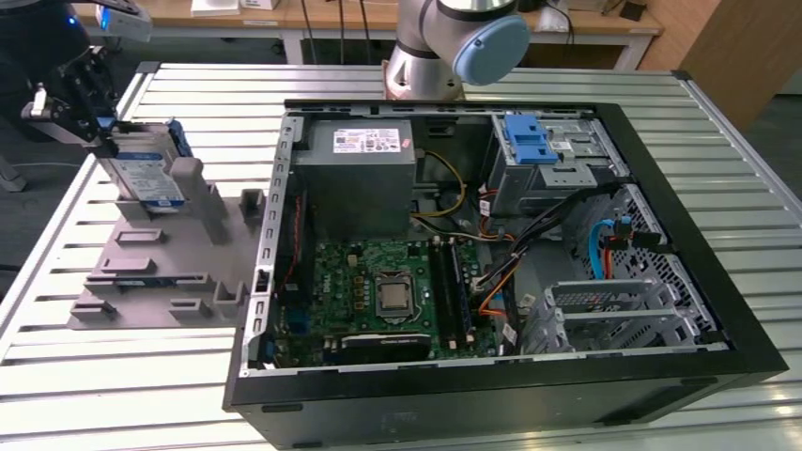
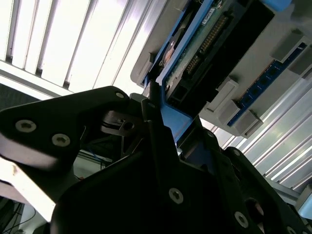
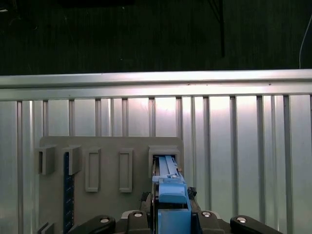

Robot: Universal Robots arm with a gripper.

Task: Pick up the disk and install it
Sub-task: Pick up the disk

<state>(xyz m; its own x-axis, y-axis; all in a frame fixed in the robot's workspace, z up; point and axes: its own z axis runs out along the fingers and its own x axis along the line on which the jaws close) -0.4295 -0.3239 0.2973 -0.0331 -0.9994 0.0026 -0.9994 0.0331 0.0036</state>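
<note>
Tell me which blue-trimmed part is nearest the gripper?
The disk with blue rails, upright in the grey stand, at the gripper; the blue bracket lies apart, inside the computer case.

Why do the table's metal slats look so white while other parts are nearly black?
Second wrist view: the table slats glare white, while the gripper close to the lens sits in shadow. First wrist view: slats shine, the disk well lit, darkness beyond them. Exterior view: even light, the computer case shaded inside.

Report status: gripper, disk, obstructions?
Gripper shut on the disk at its blue handle. Disk upright in the grey stand. No obstruction seen beside it.
</note>
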